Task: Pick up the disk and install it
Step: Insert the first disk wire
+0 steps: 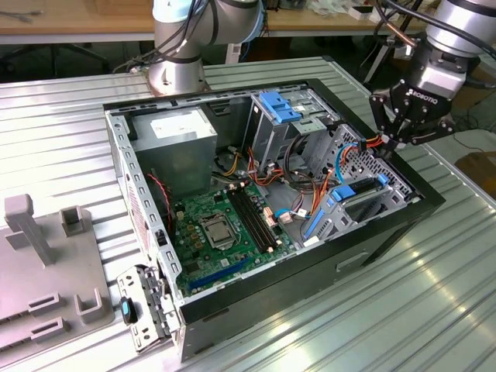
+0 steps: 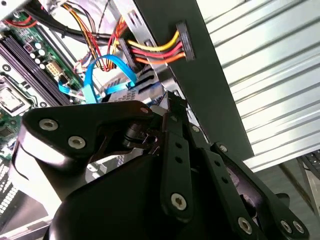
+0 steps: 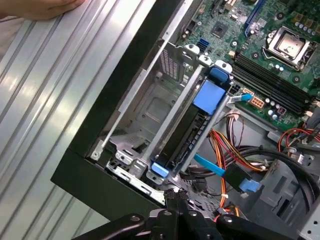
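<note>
The gripper (image 3: 173, 196) hangs above the computer case's (image 3: 95, 182) black side wall, fingers pressed together on nothing. The disk (image 3: 186, 134) sits slotted in the metal bay (image 3: 152, 106) just inside that edge.

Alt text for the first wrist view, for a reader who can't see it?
A dark grey hard drive with bright blue plastic rails sits in a metal bay of the open black computer case, with the black end effector close by. A green motherboard lies beyond.
</note>
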You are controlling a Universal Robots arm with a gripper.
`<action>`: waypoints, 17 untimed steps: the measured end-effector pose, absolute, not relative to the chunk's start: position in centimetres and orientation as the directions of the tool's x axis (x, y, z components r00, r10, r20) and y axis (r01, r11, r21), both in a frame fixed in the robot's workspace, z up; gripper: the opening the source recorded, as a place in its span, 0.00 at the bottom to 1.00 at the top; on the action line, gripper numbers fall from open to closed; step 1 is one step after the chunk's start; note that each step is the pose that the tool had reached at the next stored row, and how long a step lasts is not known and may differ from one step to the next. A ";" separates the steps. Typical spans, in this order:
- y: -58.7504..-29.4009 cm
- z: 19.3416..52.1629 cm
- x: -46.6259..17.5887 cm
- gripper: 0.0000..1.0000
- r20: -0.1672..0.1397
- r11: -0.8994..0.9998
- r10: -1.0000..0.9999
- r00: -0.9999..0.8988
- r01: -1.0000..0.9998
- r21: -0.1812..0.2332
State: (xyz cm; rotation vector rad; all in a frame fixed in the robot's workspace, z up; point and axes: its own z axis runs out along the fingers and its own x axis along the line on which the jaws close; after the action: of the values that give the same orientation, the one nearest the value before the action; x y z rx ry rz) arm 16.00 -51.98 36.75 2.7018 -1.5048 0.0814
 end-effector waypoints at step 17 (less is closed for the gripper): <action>-49.9 36.8 16.2 0.11 0.071 -0.688 -0.723 0.687 -0.726 0.017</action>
State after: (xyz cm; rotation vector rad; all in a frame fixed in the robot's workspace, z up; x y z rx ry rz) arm 16.24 -49.93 36.75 2.8453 -1.2221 0.0904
